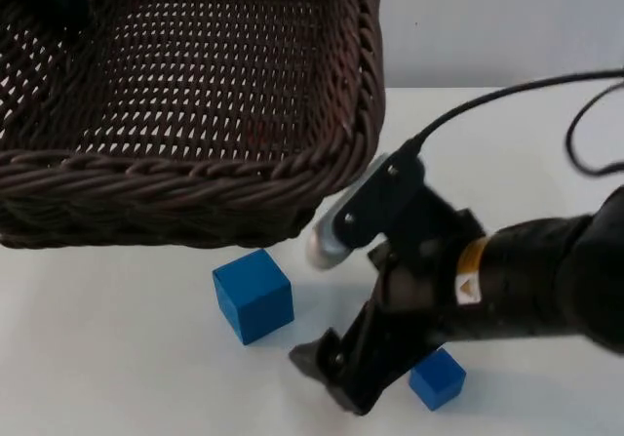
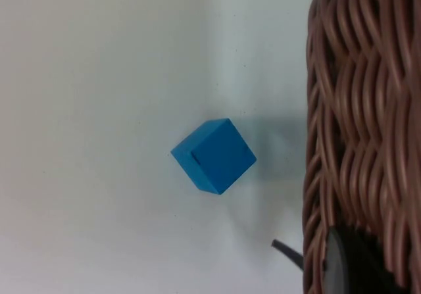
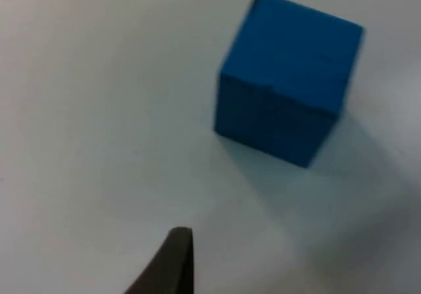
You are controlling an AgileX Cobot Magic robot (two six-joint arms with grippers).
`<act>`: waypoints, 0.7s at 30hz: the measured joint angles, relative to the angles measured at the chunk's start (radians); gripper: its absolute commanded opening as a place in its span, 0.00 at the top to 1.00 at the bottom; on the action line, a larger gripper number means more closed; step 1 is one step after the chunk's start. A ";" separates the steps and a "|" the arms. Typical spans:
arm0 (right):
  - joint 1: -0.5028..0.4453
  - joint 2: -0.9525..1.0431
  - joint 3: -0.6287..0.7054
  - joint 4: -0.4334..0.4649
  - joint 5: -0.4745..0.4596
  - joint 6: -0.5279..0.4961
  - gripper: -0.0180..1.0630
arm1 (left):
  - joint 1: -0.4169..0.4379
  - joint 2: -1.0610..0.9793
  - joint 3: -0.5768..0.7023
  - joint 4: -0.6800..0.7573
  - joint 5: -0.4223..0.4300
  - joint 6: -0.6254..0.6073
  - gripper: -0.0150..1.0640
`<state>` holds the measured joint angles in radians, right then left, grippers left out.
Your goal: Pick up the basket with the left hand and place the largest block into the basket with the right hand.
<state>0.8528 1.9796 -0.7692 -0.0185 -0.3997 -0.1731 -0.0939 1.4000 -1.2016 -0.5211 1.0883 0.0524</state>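
basket (image 1: 195, 178): lifted over bench (image 1: 117, 358), left pincer's grip unclear | large blue block (image 1: 253, 296): on bench just beside right pincer (image 1: 327, 368), opening unclear, empty | judged rigid, light; grip opposite flat faces | small block (image 1: 437, 377) near

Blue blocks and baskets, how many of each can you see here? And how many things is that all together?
Blue blocks: 2, a larger block and a smaller block, both on the table.
Baskets: 1, a dark woven basket held up above the table.
Total: 3 things.
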 measured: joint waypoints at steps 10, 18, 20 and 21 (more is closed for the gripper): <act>0.024 0.124 -0.059 -0.102 -0.159 0.113 0.01 | 0.000 0.000 0.000 0.002 0.000 0.000 0.99; 0.024 0.221 -0.191 -0.091 -0.169 0.173 0.01 | 0.000 0.000 0.000 0.004 -0.002 0.000 0.99; 0.024 0.250 -0.222 -0.084 -0.169 0.178 0.01 | 0.000 0.000 0.000 0.004 -0.002 0.000 0.99; 0.024 0.262 -0.237 -0.083 -0.167 0.178 0.01 | 0.000 0.000 0.000 0.004 -0.002 0.000 0.99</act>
<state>0.8770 2.2414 -1.0057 -0.1017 -0.5663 0.0053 -0.0939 1.4000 -1.2016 -0.5171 1.0865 0.0524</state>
